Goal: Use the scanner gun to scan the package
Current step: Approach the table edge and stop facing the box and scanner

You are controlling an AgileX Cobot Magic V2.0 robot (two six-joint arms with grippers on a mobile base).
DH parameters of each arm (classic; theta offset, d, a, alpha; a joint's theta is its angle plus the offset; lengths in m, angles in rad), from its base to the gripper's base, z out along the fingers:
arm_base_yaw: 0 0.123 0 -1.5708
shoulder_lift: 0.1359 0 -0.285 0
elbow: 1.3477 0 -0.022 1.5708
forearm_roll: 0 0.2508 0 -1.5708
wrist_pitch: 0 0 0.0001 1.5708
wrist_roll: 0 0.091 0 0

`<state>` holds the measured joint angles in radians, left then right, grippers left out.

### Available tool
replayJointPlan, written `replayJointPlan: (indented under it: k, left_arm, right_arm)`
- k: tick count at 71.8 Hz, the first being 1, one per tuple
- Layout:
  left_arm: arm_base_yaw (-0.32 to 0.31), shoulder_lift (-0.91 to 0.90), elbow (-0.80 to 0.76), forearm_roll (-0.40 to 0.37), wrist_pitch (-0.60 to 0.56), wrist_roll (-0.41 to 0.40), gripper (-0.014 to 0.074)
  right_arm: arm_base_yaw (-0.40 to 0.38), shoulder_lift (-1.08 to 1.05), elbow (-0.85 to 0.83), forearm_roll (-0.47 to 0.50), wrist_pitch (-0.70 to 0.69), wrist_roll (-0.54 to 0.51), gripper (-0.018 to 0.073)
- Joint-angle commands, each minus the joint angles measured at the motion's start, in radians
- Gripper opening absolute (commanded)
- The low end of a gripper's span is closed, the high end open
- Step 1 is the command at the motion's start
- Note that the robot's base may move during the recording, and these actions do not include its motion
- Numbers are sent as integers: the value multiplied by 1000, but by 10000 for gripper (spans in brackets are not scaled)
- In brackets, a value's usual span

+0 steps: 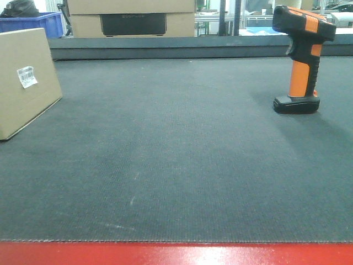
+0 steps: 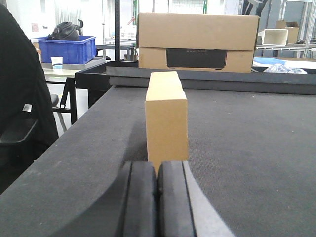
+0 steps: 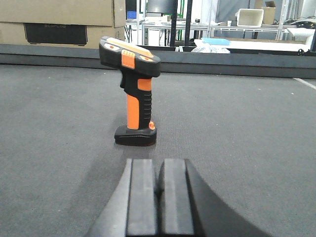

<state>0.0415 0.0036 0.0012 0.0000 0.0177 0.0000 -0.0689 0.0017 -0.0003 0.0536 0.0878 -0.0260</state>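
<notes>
The scanner (image 1: 300, 61) stands upright on its base, well right of the box (image 1: 25, 83), handle free for grasping. The left gripper (image 2: 157, 197) and right gripper (image 3: 159, 197) are pressed together, empty.

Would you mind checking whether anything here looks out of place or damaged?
Nothing stands out. The package sits intact on the mat, the scanner gun stands upright, and the left gripper and right gripper are shut, touching neither.

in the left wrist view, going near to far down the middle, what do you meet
shut black left gripper → plain tan cardboard package → black raised rim → larger cardboard box with dark panel
</notes>
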Motion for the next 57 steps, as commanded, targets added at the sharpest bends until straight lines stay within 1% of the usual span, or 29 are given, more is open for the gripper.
replayJointPlan:
  k: [1, 5, 15, 57]
  left_arm:
    - [3, -4, -1, 0, -18, 0, -111]
    - [2, -4, -1, 0, -18, 0, -111]
    - [-28, -4, -1, 0, -18, 0, -111]
    - [-28, -4, -1, 0, -18, 0, -111]
  right_arm:
    - [0, -2, 0, 0, -19, 2, -168]
    - [0, -2, 0, 0, -19, 2, -168]
    - [0, -2, 0, 0, -19, 2, -168]
    - [0, -2, 0, 0, -19, 2, -168]
